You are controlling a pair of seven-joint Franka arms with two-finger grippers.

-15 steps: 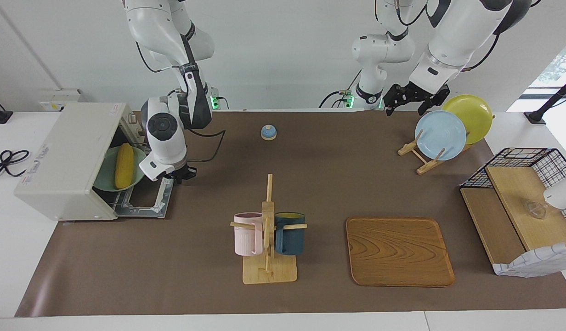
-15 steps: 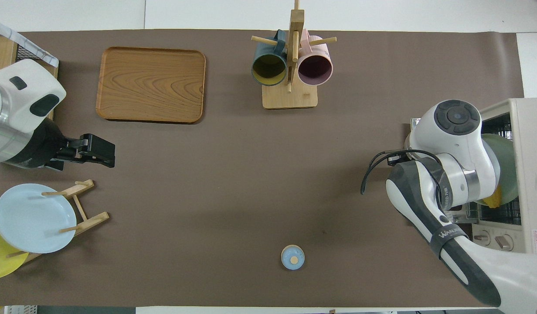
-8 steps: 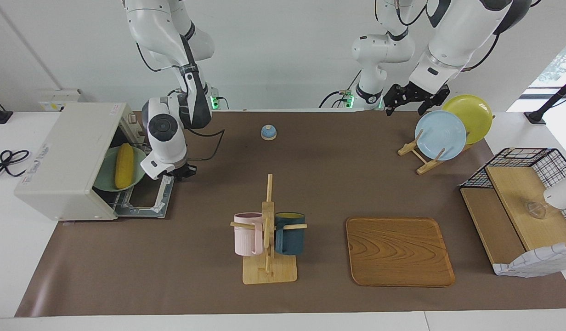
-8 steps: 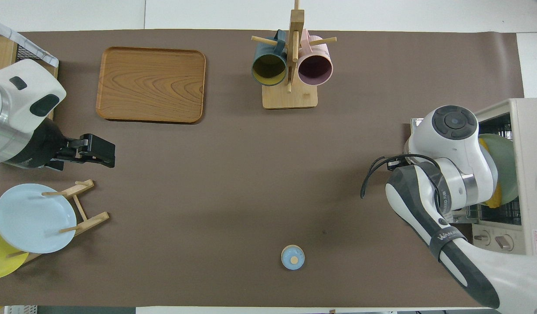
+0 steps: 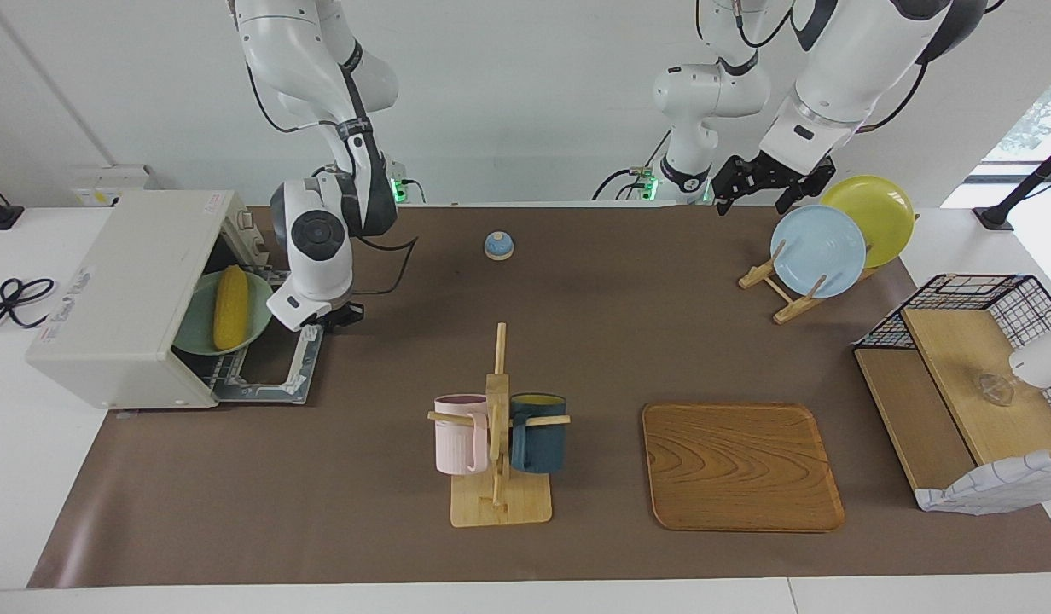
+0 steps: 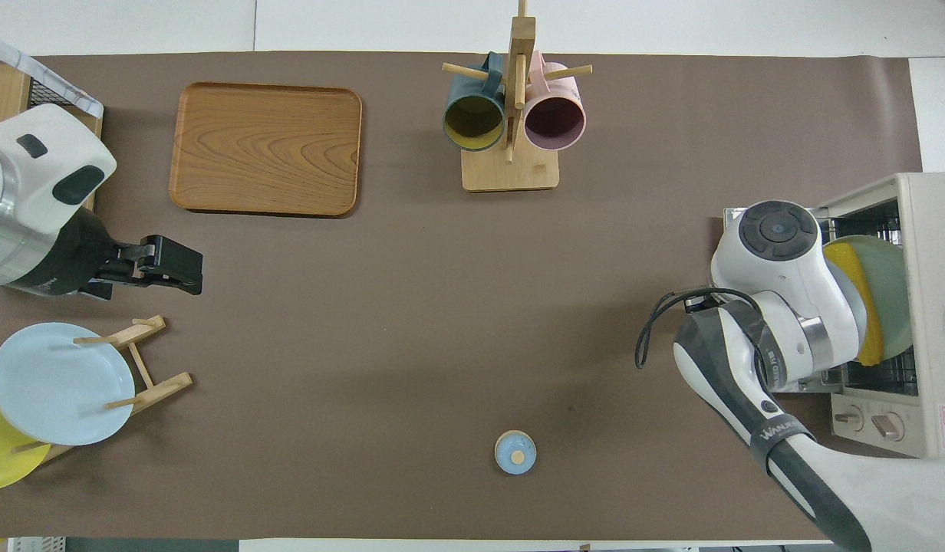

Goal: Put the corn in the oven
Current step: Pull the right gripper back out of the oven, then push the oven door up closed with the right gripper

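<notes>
right tool [image 5: 336, 318]: fingers together, nothing held, at the free outer edge of the dropped door [image 5: 270, 371], away from the oven [image 5: 120, 294] mouth.
left tool [image 5: 760, 189]: fingers apart, empty, waiting over the plate rack [image 5: 786, 286] at its own end of the worktop [image 5: 321, 512].
corn [image 5: 230, 307]: lying on a green plate [image 5: 197, 328] on the rack, in the oven mouth, partly jutting out.
step: corn looks placed; closing the door seems left.
next move: likely get the right tool under the door edge and swing it up, clear of the plate rim.
facing view: shows the whole corn and the tool's gap from it.
overhead view: right arm [image 6: 779, 307] hides the tool and most of the corn [image 6: 856, 291]; shows the oven knobs [image 6: 871, 422].
</notes>
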